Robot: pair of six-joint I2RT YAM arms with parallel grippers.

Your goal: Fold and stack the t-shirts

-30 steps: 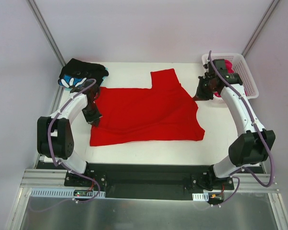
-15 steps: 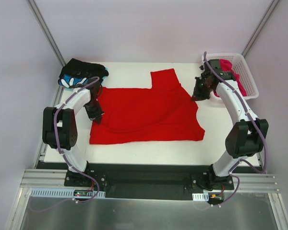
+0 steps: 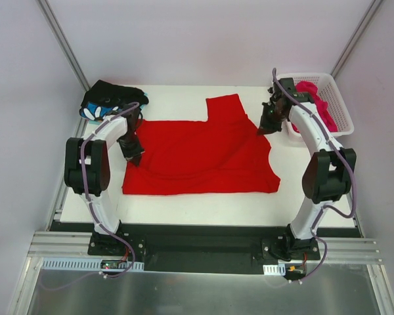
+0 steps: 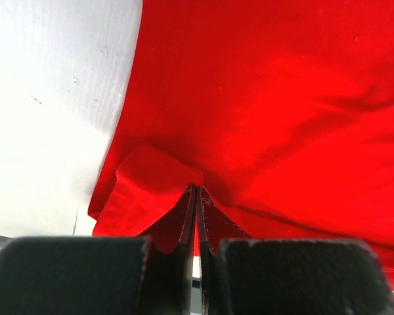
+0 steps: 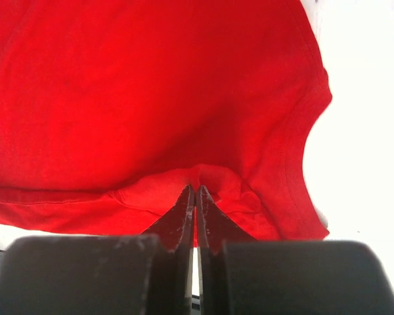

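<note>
At the side edges of the red t-shirt (image 3: 203,154), spread flat on the table (image 3: 184,205), you see the left gripper (image 4: 196,191) with fingers pressed together on a raised fold of cloth, and the right gripper (image 5: 195,191) clamped likewise on a pucker beside a curved hem. The wrist views show these closed tips; from above, you see them too. The overhead view alone shows the black flower-print t-shirt (image 3: 111,100) bunched at the far-left corner and the magenta-pink t-shirt (image 3: 310,87) in the white basket (image 3: 318,75), partly behind the right arm.
</note>
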